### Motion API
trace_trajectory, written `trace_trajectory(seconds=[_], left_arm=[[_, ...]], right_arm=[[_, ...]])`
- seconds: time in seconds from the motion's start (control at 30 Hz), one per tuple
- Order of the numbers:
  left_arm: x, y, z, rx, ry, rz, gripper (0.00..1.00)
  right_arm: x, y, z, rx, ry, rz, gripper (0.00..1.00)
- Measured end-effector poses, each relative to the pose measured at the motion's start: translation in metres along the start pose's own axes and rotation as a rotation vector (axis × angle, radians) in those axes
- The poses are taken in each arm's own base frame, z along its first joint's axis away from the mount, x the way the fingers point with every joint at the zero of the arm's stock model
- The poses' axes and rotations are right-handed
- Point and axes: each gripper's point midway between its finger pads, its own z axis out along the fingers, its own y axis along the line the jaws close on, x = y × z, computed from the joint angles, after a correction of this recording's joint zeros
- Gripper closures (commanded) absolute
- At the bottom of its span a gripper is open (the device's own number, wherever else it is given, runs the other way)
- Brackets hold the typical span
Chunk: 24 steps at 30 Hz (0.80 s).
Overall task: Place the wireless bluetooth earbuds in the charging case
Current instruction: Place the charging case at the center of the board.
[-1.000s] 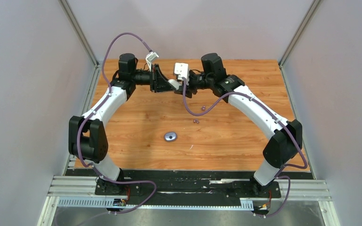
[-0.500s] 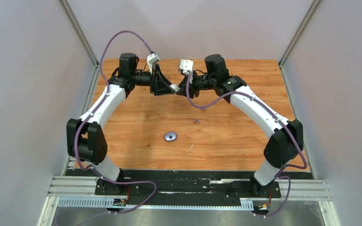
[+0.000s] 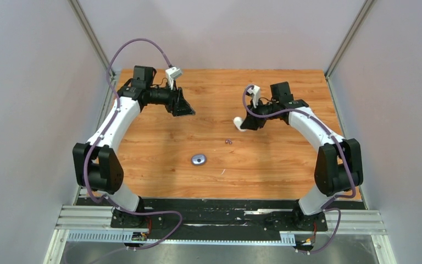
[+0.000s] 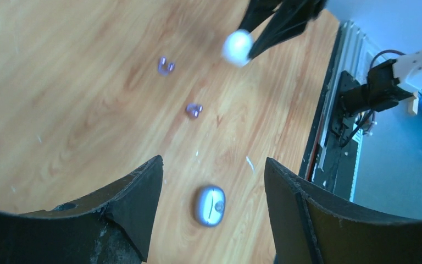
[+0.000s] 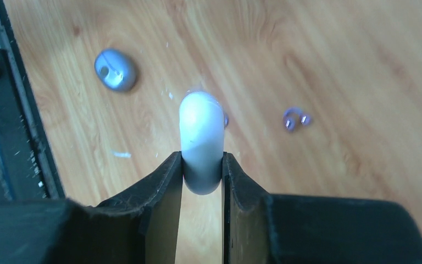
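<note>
**Case aloft, buds waiting.** Your right gripper [image 5: 201,165] is clamped on the white case [image 5: 200,132]. Both fingers pinch the pebble by one end and hold it above the table [image 3: 286,165], its rounded free end pointing out over the boards. Your left gripper [image 4: 213,162] is spread wide with nothing between its fingers. It hangs over the far left of the table, well apart from its partner.

Below and just beyond the white case lie the dark purple earbuds [image 4: 194,110], two small pieces near each other but not touching. The purple case [image 5: 114,70] rests shut on the wood, closer to the near edge. No white buds can be made out.

The step in hand looks like positioning the white case, with no bud loaded yet. The next move likely calls for setting that case down flat and steady and getting its lid open; whether it is open now cannot be told. After that comes a fine pinch on a bud far smaller than the fingers.
</note>
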Motion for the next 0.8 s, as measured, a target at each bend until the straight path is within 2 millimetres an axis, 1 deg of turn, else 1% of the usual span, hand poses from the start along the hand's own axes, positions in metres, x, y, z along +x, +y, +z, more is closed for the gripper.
trace_trajectory(seconds=[0.07,0.13,0.17,0.27,0.33,0.4,0.47,0.5,0.53,0.63,0.73,0.8], left_arm=[[0.024,0.015,0.003,-0.055,0.069,-0.096,0.26],[0.047,0.026,0.005,-0.1,0.128,-0.161,0.25],[0.064,0.031,0.005,-0.13,0.165,-0.193,0.24],[0.106,0.035,-0.001,-0.202,0.242,-0.246,0.23],[0.122,0.033,-0.007,-0.242,0.27,-0.258,0.23],[0.124,0.032,-0.011,-0.268,0.274,-0.251,0.25],[0.12,0.034,-0.013,-0.292,0.265,-0.241,0.26],[0.12,0.035,-0.014,-0.302,0.265,-0.243,0.26],[0.121,0.037,-0.014,-0.315,0.268,-0.249,0.26],[0.125,0.041,-0.015,-0.345,0.277,-0.283,0.26],[0.128,0.043,-0.016,-0.363,0.28,-0.311,0.25],[0.129,0.044,-0.016,-0.375,0.284,-0.321,0.25]], right_arm=[[0.026,-0.001,-0.008,-0.016,0.068,0.085,1.0],[0.052,0.0,-0.014,-0.035,0.14,0.176,1.0],[0.063,0.001,-0.015,-0.042,0.171,0.22,1.0],[0.104,0.005,-0.016,-0.06,0.279,0.355,1.0],[0.126,0.009,-0.014,-0.069,0.337,0.411,1.0],[0.143,0.012,-0.012,-0.072,0.387,0.45,1.0],[0.154,0.009,-0.009,-0.07,0.42,0.47,0.99],[0.161,0.007,-0.006,-0.068,0.44,0.481,0.96],[0.162,0.007,-0.004,-0.074,0.445,0.493,0.9],[0.162,0.005,-0.002,-0.094,0.469,0.532,0.71],[0.162,0.003,-0.002,-0.096,0.491,0.543,0.58],[0.161,-0.009,-0.002,-0.068,0.511,0.511,0.5]])
